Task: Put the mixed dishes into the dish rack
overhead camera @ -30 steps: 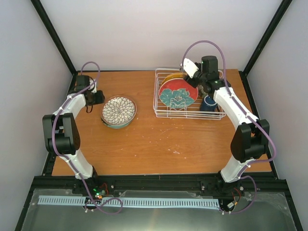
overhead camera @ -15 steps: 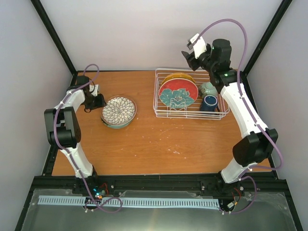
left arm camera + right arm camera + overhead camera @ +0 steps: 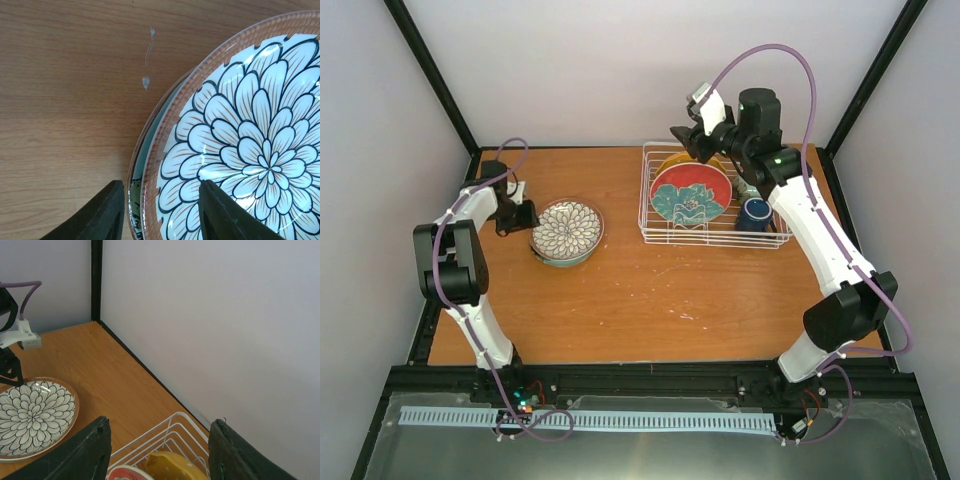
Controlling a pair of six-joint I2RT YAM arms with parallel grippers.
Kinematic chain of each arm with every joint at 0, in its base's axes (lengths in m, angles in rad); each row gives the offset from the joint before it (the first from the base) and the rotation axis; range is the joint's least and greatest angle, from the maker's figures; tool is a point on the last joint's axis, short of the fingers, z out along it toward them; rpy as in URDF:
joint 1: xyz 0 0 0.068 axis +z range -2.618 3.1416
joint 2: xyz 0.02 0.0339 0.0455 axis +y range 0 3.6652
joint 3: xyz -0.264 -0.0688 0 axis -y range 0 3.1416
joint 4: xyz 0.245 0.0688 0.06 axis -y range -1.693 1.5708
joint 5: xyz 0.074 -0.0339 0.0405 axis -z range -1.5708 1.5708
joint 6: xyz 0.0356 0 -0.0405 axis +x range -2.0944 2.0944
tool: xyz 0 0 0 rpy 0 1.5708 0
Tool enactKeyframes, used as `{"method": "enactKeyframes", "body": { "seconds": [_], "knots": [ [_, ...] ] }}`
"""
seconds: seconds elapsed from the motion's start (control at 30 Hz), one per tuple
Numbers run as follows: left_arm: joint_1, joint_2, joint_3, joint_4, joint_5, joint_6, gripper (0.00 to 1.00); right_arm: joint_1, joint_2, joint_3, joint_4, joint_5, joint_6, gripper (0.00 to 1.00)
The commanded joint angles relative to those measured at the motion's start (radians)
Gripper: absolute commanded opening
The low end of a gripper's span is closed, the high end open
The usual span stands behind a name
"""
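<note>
The white floral-patterned plate [image 3: 567, 229] lies on the pale teal bowl [image 3: 136, 186] on the table, left of centre. My left gripper [image 3: 524, 216] is open and low at the plate's left edge. In the left wrist view [image 3: 160, 220] one finger stands outside the rim and the other over the plate [image 3: 250, 150]. The white dish rack [image 3: 646, 212] holds the red plate [image 3: 690, 196], the orange-yellow dotted plate [image 3: 692, 160] and the dark blue mug [image 3: 755, 214]. The small green bowl is hidden behind my right arm. My right gripper [image 3: 685, 138] is open and empty, high above the rack's back left corner [image 3: 165, 432].
The right wrist view [image 3: 160, 455] looks down over the yellow plate [image 3: 175, 467], the red plate's top [image 3: 127, 474] and the floral plate [image 3: 32, 415]. The back wall and black frame posts stand close behind the rack.
My right gripper has risen out of the rack and swung left, now empty above its back left corner. My left gripper has crept closer onto the floral plate's rim.
</note>
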Motion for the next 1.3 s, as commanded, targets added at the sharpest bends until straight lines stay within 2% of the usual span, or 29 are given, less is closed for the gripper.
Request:
{"method": "enactKeyframes", "body": {
  "seconds": [0.0, 0.33, 0.93, 1.27],
  "knots": [
    [0.002, 0.012, -0.018, 0.024, 0.013, 0.020, 0.42, -0.002, -0.015, 0.021, -0.039, -0.001, 0.005, 0.54],
    [0.002, 0.020, -0.054, 0.058, 0.040, 0.019, 0.33, 0.004, -0.013, 0.038, -0.062, -0.003, 0.018, 0.53],
    [0.002, 0.029, -0.087, 0.091, 0.082, 0.025, 0.01, 0.006, 0.009, 0.052, -0.092, 0.003, 0.020, 0.53],
    [0.004, -0.012, -0.061, 0.140, 0.141, 0.007, 0.01, 0.006, 0.032, 0.058, -0.071, -0.027, 0.053, 0.52]
  ]
}}
